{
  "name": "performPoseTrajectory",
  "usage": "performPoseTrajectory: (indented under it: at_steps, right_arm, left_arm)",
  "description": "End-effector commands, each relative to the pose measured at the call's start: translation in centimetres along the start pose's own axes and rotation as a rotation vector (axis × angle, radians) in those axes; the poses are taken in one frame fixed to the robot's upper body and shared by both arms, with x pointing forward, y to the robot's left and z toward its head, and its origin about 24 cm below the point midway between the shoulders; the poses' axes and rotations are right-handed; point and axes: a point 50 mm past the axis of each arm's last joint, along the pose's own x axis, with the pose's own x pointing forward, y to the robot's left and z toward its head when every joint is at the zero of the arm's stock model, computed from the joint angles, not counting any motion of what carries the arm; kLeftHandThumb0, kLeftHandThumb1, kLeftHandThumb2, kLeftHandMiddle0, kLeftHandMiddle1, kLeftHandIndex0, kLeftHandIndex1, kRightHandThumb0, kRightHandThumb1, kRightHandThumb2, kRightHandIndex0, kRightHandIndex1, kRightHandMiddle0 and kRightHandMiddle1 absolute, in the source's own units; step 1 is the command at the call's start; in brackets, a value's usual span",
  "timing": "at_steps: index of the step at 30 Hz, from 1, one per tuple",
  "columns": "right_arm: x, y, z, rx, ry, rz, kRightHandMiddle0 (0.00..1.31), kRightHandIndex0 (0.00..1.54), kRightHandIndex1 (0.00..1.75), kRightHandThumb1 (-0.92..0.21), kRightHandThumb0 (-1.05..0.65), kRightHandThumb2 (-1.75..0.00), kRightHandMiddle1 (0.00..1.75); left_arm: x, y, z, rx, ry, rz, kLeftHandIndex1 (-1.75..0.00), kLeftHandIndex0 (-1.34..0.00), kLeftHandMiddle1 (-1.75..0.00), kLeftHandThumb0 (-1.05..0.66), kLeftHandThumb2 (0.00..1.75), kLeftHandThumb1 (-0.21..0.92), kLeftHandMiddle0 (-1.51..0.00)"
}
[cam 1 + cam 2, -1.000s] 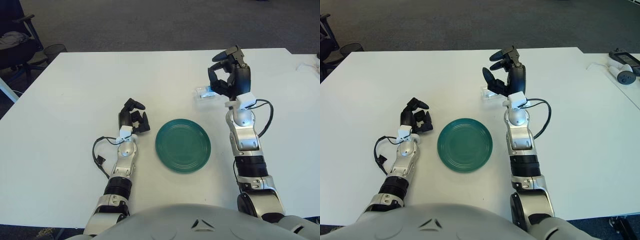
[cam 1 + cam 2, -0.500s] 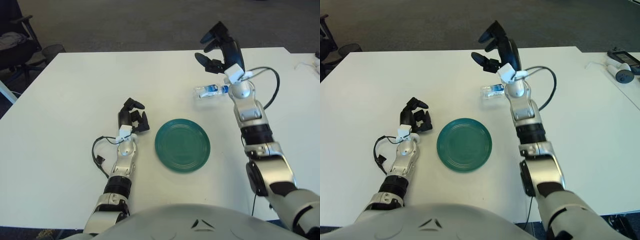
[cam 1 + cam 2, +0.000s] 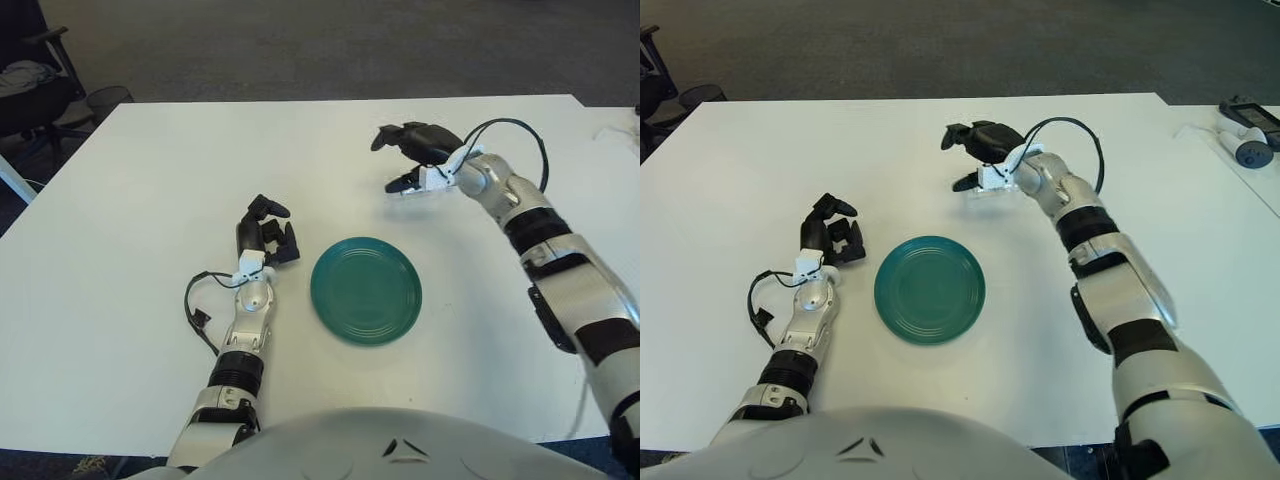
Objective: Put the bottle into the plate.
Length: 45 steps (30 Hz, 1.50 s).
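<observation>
**A:** Start at the left. What is near the left hand point(image 3: 265, 236)?

**B:** It shows over the white table point(image 3: 120, 230), its 3 fingers curled in and gripping nothing. A black cable point(image 3: 199, 308) loops beside its wrist, on the outer side. Further out that way the tabletop is bare up to the left edge, and past the far-left corner stand a black chair point(image 3: 28, 85) and a dark bin point(image 3: 108, 100) on the carpet.

**A:** And on its inner side?

**B:** The green plate point(image 3: 366, 290) lies just beside it, apart from the fingers, with nothing on it.

**A:** Where is the bottle?

**B:** The bottle point(image 3: 983, 188) lies on its side beyond the plate, directly beneath the right hand point(image 3: 415, 150). Only a little of it shows. The hand reaches over it from the right, palm down, with 1 finger stretched past it and another low at its near end. The fingers have not closed on it.

**A:** Anything between that hand and the plate?

**B:** Only bare table. A black wire point(image 3: 510, 135) arcs above the right wrist. To the right of the forearm the surface is open up to the table's right edge, where a second table carries a small grey device point(image 3: 1246, 150).
</observation>
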Motion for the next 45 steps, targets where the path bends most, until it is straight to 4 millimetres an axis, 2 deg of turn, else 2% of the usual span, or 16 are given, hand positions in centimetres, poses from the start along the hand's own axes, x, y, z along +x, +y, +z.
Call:
performPoseTrajectory:
  at_steps: [1,18,25,45]
  right_arm:
    - [0.5,-1.5,-0.1,-0.107,-0.006,-0.020,0.00,0.00,0.01,-0.92,-1.04,-0.12,0.04]
    - [0.2,-1.1,-1.6,-0.170,0.075,0.159,0.00,0.00,0.00,-0.88,-1.05,-0.03,0.00]
    - [-0.4,-1.8,-2.9,-0.188,0.119,0.142,0.00,0.00,0.00,-0.88,-1.05,-0.02,0.00]
    - [-0.9,-1.9,-3.8,-0.158,0.153,0.142,0.00,0.00,0.00,-0.89,-1.05,-0.02,0.00]
  left_arm:
    - [-1.2,0.6,-2.2,0.033,0.113,0.022,-1.75,-0.76,-1.75,-0.55,1.54,0.14,-1.22]
    - [-1.4,0.6,-2.4,0.026,0.122,0.013,-1.75,-0.74,-1.75,-0.54,1.50,0.16,-1.22]
    - [-1.4,0.7,-2.3,0.033,0.122,0.007,-1.75,-0.75,-1.75,-0.55,1.52,0.15,-1.23]
    - [-1.0,0.8,-2.4,0.022,0.126,0.007,-1.75,-0.73,-1.75,-0.53,1.49,0.18,-1.22]
